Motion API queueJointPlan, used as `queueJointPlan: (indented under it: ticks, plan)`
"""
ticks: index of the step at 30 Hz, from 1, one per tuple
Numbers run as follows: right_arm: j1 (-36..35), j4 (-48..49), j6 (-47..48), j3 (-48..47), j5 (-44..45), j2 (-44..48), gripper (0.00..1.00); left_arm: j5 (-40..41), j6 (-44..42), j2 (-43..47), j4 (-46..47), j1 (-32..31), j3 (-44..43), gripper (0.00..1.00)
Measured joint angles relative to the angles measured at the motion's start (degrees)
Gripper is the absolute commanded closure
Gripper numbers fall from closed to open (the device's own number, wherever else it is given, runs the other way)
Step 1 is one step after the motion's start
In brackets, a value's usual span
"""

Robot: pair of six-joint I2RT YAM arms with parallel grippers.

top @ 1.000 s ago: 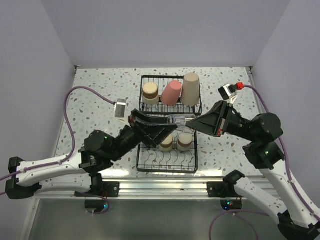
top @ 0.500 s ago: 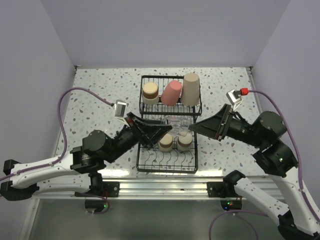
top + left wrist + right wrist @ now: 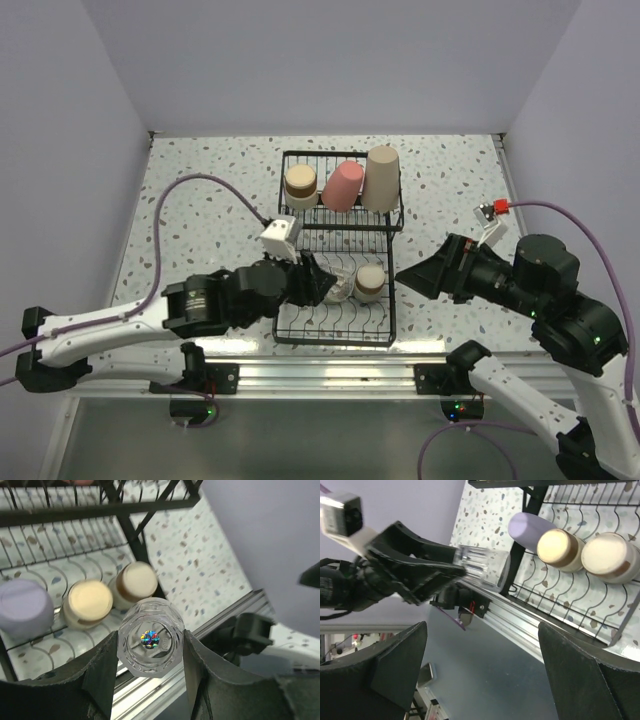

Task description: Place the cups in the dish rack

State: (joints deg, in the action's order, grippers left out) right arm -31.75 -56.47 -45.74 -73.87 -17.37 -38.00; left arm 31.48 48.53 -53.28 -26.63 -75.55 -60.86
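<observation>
A tiny clear glass cup is pinched between the two fingers of my left gripper, held above the middle of the black dish rack's lower section. From above, the glass pokes out of the left gripper beside a tan cup. The lower rack section holds a lavender cup and two tan cups. In the raised basket stand a tan cup, a pink cup and a tall beige cup. My right gripper is open and empty, right of the rack.
The aluminium rail runs along the table's near edge, just in front of the rack. Purple cables arc over the speckled tabletop on both sides. Walls close off the left, back and right.
The right gripper let go of the glass, opened wide and drew back to the right. The left arm carried the glass down and left, to over the lower section's middle.
</observation>
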Motion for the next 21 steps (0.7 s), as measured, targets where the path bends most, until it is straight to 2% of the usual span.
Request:
queueJointPlan:
  ticks: [7, 16, 21]
  plan:
    - [0.0, -3.23, 0.42, 1.57, 1.88, 1.73, 0.05, -0.11, 1.44, -9.68, -7.04, -2.58, 2.08, 1.0]
    - [0.0, -5.86, 1.14, 1.68, 3.34, 2.05, 0.05, 1.53, 1.4, -15.47, -8.61, -4.96, 2.08, 1.0]
    - [0.0, -6.14, 1.36, 2.23, 3.39, 2.05, 0.05, 2.91, 2.03, -15.87, -8.76, -6.36, 3.98, 1.0]
